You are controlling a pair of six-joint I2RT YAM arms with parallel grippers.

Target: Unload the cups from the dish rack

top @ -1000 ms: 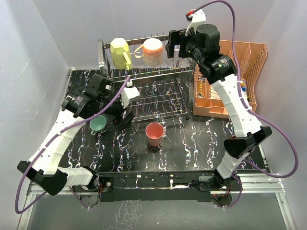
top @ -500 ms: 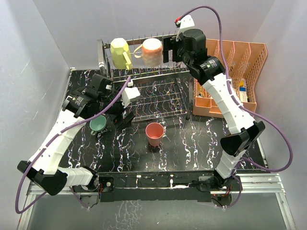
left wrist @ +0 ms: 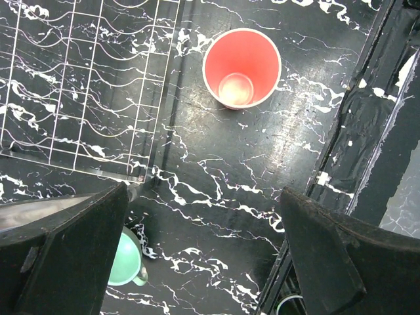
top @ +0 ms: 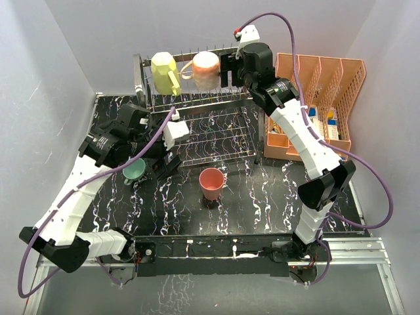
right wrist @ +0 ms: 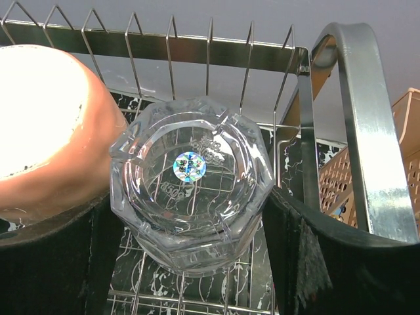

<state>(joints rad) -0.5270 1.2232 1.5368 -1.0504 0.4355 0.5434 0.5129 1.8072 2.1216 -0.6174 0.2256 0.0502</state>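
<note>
The chrome dish rack point(top: 140, 79) stands at the back. On its top tier sit a pale yellow mug point(top: 164, 69), a peach-pink mug point(top: 207, 69) and an upside-down clear glass point(right wrist: 190, 184). My right gripper point(top: 230, 65) is closed on the glass, with a finger against either side. The peach-pink mug point(right wrist: 46, 125) is just left of the glass. A salmon-red cup point(top: 211, 182) and a teal-green cup point(top: 134, 170) stand upright on the table. My left gripper point(top: 161, 157) is open and empty above the table point(left wrist: 203, 190), beside the teal-green cup point(left wrist: 125, 262).
An orange mesh file organiser point(top: 328, 85) stands right of the rack, close to my right arm. The rack's lower wire tier point(left wrist: 79, 85) lies behind the salmon-red cup point(left wrist: 241, 65). The table's front rail point(left wrist: 367, 131) is well in front of the left gripper.
My right arm has moved down a little at the rack's top tier and now grips the clear glass. My left arm has stayed beside the teal-green cup.
</note>
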